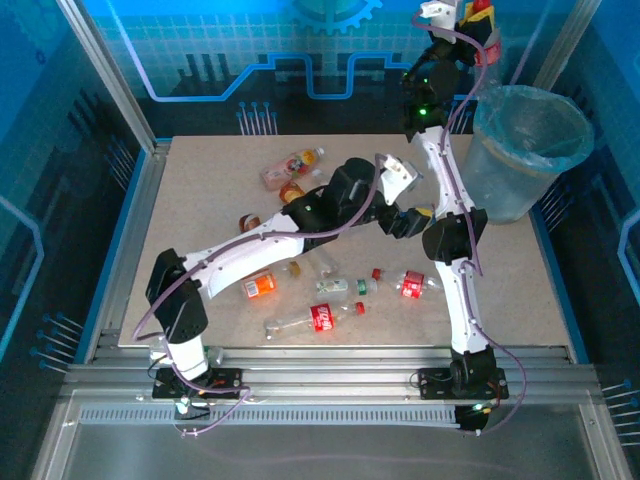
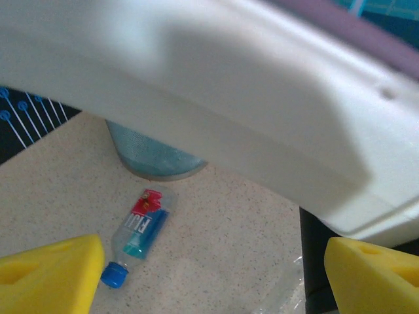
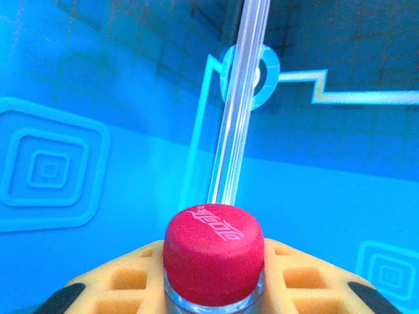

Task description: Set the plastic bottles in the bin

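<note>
One red-capped bottle [image 3: 213, 252] is clamped in our right pincer [image 3: 213, 297], held high above the tabletop [image 1: 200, 190] and, we judge, not yet over the bin [image 1: 510, 185]. We should centre it above the rim before letting go. Our left pincer [image 2: 209, 278] hangs with fingers apart near a blue-capped bottle [image 2: 141, 232]. Several more bottles [image 1: 320, 318] lie scattered on the speckled beige surface, enclosed by blue patterned walls [image 1: 250, 50].
</note>
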Available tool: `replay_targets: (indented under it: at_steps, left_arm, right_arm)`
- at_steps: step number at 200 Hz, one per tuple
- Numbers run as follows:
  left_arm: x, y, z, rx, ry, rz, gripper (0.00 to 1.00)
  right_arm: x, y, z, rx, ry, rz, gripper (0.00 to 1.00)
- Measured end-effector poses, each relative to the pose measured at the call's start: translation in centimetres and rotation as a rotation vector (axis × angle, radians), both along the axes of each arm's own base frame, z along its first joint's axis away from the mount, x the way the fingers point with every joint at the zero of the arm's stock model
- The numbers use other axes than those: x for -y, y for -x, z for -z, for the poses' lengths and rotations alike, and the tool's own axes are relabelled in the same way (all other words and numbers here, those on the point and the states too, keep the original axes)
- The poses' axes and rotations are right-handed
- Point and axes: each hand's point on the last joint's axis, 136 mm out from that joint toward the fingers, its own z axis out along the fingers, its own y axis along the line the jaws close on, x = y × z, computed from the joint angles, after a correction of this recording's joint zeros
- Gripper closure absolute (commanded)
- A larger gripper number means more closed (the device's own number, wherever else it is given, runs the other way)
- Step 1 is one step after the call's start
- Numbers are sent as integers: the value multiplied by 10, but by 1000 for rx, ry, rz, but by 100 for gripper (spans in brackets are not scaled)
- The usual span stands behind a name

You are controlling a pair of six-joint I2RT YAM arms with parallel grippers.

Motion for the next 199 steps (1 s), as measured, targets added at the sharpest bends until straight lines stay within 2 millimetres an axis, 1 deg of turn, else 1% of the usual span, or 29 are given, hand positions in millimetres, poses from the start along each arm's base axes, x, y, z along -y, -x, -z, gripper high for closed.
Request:
replay_targets:
  at_steps: [26,42,84,126,141,169,199]
  left_arm:
    - [6,-3,18,-51,-8,5,11]
    - [4,-5,17,-60,-1,-1,11]
    - [4,-5,18,-79,7,3,11]
    - [1,-8,19,-83,5,-2,11]
    - [0,-8,21,-88,0,-3,12]
    - [0,-8,24,-94,-7,-3,11]
    - [-1,-7,28,-101,-9,4,12]
  right_arm:
    - [2,6,-3,-3,19,32,100]
    - [3,9,-3,-18,26,59,100]
    - [-3,14,-3,-56,77,113,100]
    - [-5,14,3,-103,142,177,100]
    - [-5,16,1,-110,159,192,100]
    - [-4,26,-5,-91,186,222,100]
    - [0,30,-5,-109,209,265,100]
